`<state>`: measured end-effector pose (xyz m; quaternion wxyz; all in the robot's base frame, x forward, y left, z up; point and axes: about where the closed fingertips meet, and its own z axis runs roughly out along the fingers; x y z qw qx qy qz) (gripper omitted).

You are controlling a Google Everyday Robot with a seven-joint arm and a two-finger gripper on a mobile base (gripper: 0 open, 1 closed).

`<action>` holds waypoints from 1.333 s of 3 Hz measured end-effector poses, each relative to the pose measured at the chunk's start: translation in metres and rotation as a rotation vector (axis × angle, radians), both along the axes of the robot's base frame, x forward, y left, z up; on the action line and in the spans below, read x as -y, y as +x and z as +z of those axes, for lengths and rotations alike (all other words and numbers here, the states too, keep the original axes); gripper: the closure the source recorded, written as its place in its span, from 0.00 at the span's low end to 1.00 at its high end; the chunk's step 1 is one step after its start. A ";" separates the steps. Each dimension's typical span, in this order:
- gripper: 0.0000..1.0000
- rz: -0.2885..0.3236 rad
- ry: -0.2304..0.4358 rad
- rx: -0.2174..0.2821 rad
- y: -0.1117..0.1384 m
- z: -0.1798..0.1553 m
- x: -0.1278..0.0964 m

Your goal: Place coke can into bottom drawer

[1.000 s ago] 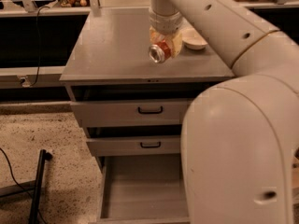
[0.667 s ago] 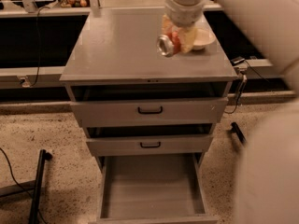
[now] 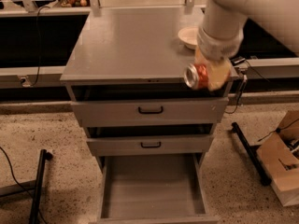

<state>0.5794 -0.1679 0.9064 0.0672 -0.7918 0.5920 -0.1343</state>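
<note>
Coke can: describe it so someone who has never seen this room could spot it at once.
Find the grey three-drawer cabinet. At its top's front right corner hangs the robot's claw, shut on the coke can, held sideways. It is red with a silver end, unlike the cream bowl behind it.

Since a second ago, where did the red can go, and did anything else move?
The gripper, still holding the coke can sideways, carried it from beside the bowl to the cabinet's front right corner. The bottom drawer stayed open; the bowl and upper drawers did not move.
</note>
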 end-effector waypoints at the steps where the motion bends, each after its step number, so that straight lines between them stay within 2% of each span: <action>1: 1.00 -0.079 -0.017 -0.067 -0.016 -0.035 0.004; 2: 1.00 -0.093 0.065 -0.101 -0.010 -0.047 0.009; 3: 1.00 -0.175 0.234 -0.162 -0.022 -0.085 -0.006; 4: 1.00 -0.333 0.494 -0.208 -0.033 -0.138 -0.013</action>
